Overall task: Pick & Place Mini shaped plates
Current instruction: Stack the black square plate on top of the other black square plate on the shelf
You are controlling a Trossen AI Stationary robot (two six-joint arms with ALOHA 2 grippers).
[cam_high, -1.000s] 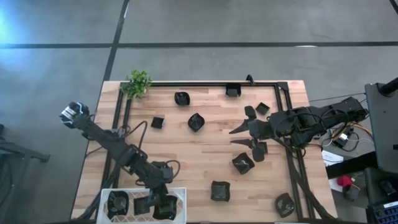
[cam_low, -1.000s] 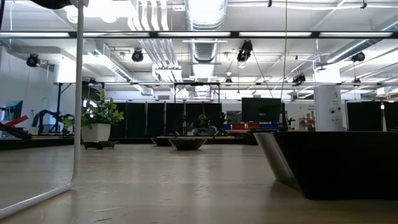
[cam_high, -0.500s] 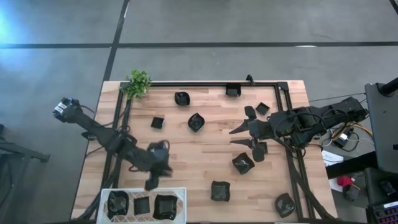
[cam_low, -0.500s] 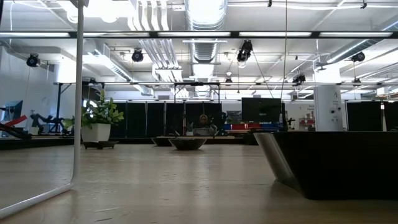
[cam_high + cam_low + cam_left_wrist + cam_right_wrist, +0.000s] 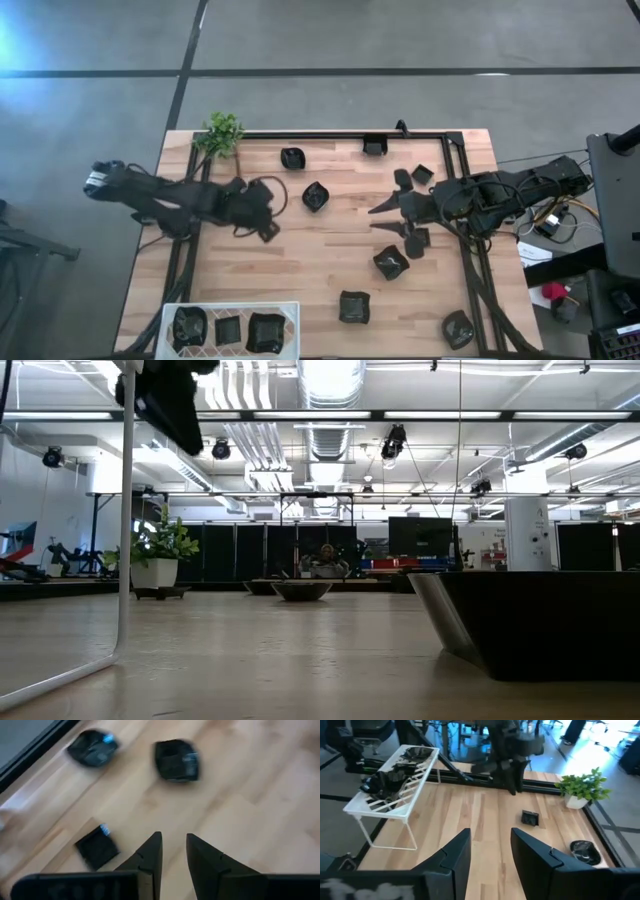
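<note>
Black mini plates (image 5: 315, 196) – scattered, tabletop

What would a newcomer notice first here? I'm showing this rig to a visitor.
Probably the small glossy black dishes scattered over the pale wooden table, most toward its right half. Next, the white wire rack at the near left corner, already holding three dishes. Then the left gripper, empty, hovering beside a small square black dish, and the small green plant at the far left corner.
</note>
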